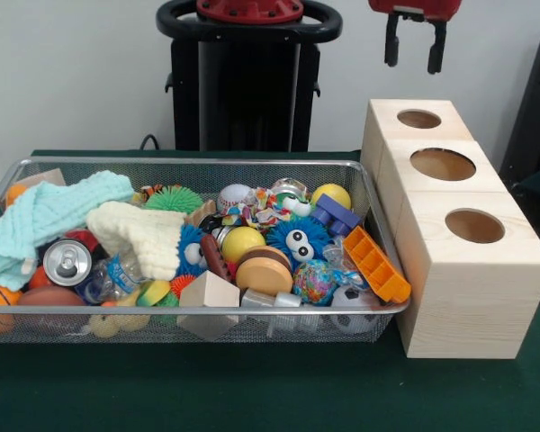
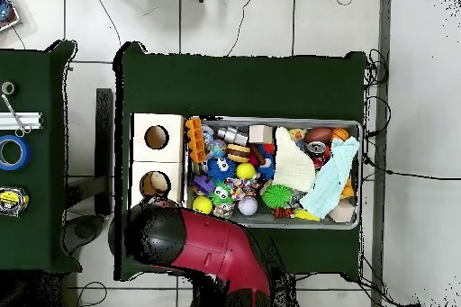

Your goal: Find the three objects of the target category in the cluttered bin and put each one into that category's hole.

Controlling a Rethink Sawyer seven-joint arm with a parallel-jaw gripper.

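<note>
End effector (image 1: 415, 52) released, empty | 1 bin (image 1: 189, 162) | 3 holes | smallest hole (image 1: 418, 119)

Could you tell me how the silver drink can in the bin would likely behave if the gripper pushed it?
The can lies tilted among toys, so it would probably roll. It looks thin-walled, likely light and easily dented. Its smooth metal may be slippery.

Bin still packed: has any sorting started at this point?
Nothing looks done: the bin is crammed. The gripper hangs open and empty above the smallest hole, holding nothing. Whether anything already lies inside that hole cannot be seen. Searching and all placements appear left.
</note>
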